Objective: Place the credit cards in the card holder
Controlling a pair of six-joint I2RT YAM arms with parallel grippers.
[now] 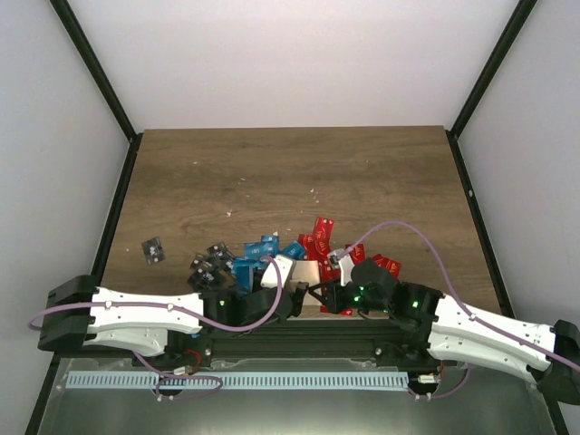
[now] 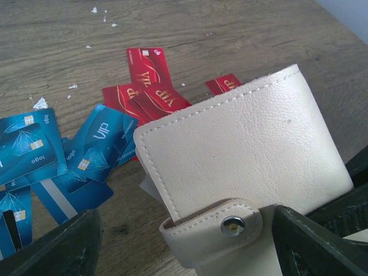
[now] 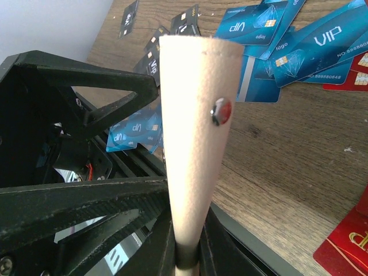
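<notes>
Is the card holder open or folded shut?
Folded shut: the card holder shows edge-on as one narrow wedge in the right gripper, and its snap strap wraps over the edge.

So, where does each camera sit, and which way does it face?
Top external: above and behind, facing down at the brown wooden table; white left arm and right arm show.
Left wrist: looks past its open left gripper at the pale beige leather card holder.
Right wrist: looks along the card holder, edge-on in the right gripper.
Shared: both wrist views show the thin blue credit cards.
</notes>
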